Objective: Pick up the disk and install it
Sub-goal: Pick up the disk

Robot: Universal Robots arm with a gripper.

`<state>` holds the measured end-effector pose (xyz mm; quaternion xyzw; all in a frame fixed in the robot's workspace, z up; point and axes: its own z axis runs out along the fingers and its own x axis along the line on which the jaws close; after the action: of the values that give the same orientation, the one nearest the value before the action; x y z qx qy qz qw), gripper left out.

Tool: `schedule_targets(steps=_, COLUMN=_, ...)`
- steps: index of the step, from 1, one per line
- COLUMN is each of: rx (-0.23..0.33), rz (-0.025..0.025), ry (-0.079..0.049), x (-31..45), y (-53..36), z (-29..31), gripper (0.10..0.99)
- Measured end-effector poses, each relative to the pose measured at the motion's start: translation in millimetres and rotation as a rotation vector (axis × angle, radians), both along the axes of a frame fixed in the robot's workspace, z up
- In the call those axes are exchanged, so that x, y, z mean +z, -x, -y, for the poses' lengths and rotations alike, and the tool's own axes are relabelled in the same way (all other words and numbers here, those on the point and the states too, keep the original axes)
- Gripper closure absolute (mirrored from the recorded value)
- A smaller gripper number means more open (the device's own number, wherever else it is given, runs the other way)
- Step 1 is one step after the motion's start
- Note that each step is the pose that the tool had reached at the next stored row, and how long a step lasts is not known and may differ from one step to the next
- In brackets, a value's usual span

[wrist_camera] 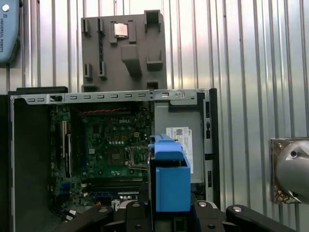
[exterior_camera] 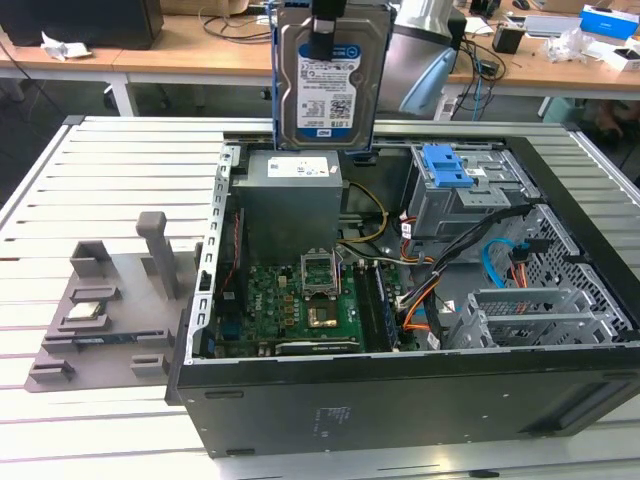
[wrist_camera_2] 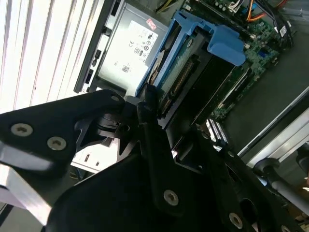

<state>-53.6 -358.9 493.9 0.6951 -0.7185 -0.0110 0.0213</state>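
Claw [wrist_camera_2: 150, 113] linkage closest in both wrist views, clamped on the disk [exterior_camera: 328, 85]. Exterior view, left to right: grey fixture tray [exterior_camera: 110, 300] with processor chip [exterior_camera: 86, 309] on the slatted counter [exterior_camera: 120, 170]; disk hanging upright, clear above the power supply [exterior_camera: 290, 200] in the open computer case [exterior_camera: 400, 400]; drive cage [exterior_camera: 440, 215] beyond. Rigid, weighty, shock-sensitive, I'd judge; grip the framed edges. Second wrist view shows its connector end; exterior, the label.

Silver blue-framed disk [exterior_camera: 330, 75] hangs upright, seemingly over the case [exterior_camera: 400, 395].

Slatted white table [exterior_camera: 120, 170] with open computer case [exterior_camera: 400, 405] and grey parts tray [exterior_camera: 125, 295] atop.
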Motion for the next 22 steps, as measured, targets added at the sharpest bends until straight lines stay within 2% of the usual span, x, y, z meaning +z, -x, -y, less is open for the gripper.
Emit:
schedule_targets(steps=9, rx=0.0, rz=-0.0001, ry=0.0, x=0.0, y=-31.3, z=0.0, gripper=0.725)
schedule_targets(steps=11, rx=0.0, rz=0.0, ry=0.0, x=0.0, y=-42.2, z=0.0, gripper=0.725)
schedule_targets(steps=22, rx=0.0, rz=-0.0002, ry=0.0, x=0.0, y=-75.5, z=0.0, gripper=0.725)
